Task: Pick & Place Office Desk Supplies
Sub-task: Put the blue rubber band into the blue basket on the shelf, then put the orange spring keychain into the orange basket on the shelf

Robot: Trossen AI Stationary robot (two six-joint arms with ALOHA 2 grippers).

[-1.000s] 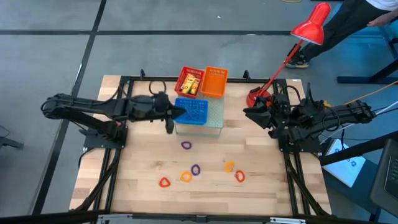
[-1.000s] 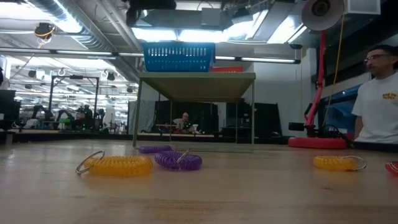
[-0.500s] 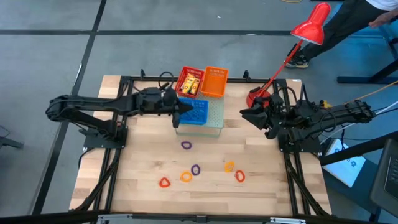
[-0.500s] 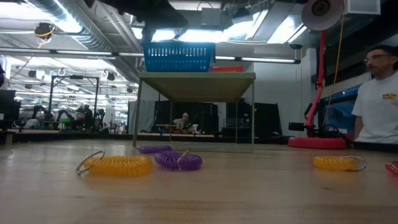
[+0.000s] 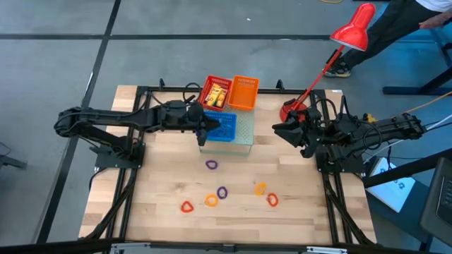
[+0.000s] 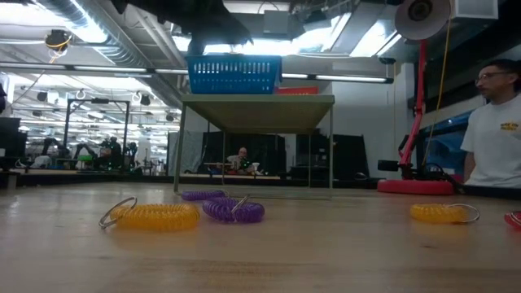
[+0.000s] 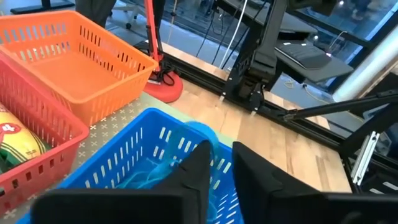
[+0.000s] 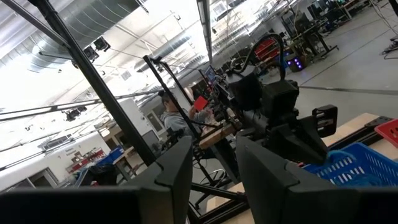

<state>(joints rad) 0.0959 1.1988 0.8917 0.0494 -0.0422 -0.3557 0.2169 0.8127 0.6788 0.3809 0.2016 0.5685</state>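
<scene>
- Seen from above, the left gripper hangs over the near-left corner of the blue mesh basket, which sits on a pale raised stand at the back of the wooden table.
- The left wrist camera shows its two dark fingers set a narrow gap apart above the basket, with blue-grey coiled loops lying inside; a translucent blue loop is seen between the tips.
- Behind the blue basket stand a red mesh basket holding yellow packets and an orange mesh basket.
- Six coiled loops lie flat on the open table: a purple loop just in front of the stand, then a loose row nearer the front edge — a red loop, an orange loop, a second purple loop, another orange loop and a second red loop.
- At table height, the coils lie with their long axes running across the view, wire rings jutting from the ends.
- The right gripper waits at the table's right side beside the base of the red desk lamp, fingers held partly apart and empty.
- A person in a white shirt stands beyond the table.
</scene>
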